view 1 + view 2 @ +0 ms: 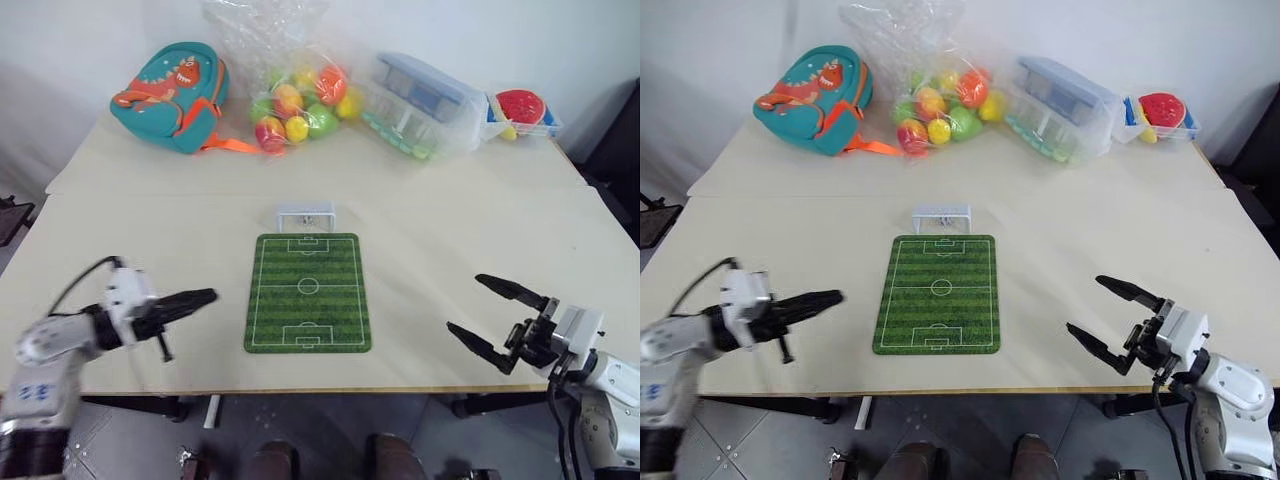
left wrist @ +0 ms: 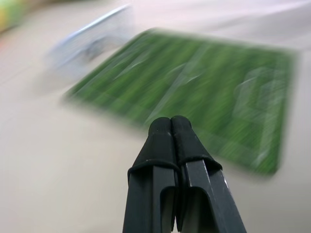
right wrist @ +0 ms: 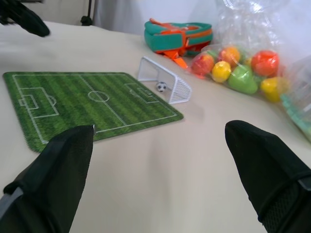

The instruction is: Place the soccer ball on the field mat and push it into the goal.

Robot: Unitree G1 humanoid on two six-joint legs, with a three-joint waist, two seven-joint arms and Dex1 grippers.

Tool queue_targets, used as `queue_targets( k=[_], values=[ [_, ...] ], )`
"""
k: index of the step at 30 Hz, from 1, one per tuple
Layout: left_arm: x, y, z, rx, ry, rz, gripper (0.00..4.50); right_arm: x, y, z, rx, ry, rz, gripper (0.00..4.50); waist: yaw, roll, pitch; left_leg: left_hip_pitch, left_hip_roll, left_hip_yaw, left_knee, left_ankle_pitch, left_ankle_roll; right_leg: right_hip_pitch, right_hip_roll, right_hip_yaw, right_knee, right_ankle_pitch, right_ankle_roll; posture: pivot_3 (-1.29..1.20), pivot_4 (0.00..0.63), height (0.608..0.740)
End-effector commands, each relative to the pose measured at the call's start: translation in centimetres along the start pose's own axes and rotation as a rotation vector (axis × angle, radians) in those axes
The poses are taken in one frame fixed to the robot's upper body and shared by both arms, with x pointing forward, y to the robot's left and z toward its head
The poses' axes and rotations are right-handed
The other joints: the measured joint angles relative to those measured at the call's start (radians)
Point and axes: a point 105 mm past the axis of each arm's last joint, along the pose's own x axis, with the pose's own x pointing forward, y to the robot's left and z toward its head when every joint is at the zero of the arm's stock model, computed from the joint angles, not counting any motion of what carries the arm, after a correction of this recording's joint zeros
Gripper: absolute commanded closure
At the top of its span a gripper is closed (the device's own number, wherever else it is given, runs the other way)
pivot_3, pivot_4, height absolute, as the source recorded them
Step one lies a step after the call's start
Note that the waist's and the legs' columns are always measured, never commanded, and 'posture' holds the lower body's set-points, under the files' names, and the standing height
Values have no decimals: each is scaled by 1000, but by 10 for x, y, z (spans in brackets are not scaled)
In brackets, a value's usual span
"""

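The green field mat (image 1: 308, 292) lies flat in the middle of the table, and the small white goal (image 1: 305, 216) stands at its far end. The tiny black-and-white soccer ball (image 3: 161, 87) sits inside the goal mouth, just off the mat's far edge. My left gripper (image 1: 205, 297) hovers left of the mat, shut with nothing between its fingers (image 2: 170, 127), and points toward the mat. My right gripper (image 1: 465, 303) stands open and empty to the right of the mat, apart from it.
Along the back of the table sit a teal dinosaur backpack (image 1: 172, 95), a clear bag of coloured toy fruit (image 1: 300, 100), a clear plastic box (image 1: 420, 105) and a small basket with a red toy (image 1: 522, 112). The table's front edge (image 1: 300, 390) runs just below the mat.
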Motion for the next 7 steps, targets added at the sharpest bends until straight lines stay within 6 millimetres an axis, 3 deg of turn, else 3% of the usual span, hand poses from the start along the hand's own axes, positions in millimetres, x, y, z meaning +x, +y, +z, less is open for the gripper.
queue_targets(
  k=[1, 7],
  values=[
    [-22, 12, -1, -26, 18, 153, 4493, -1, -10, 8, -28, -20, -17, 0, 2, 0, 0, 0, 0, 0, 0, 0, 0, 0, 0, 0, 0, 0, 0, 0, 150, 740],
    [-37, 10, -8, -38, 12, 270, 4493, 1, -11, 4, -17, -5, 27, 0, 5, 0, 0, 0, 0, 0, -1, 0, 0, 0, 0, 0, -2, 0, 0, 0, 150, 740]
  ],
)
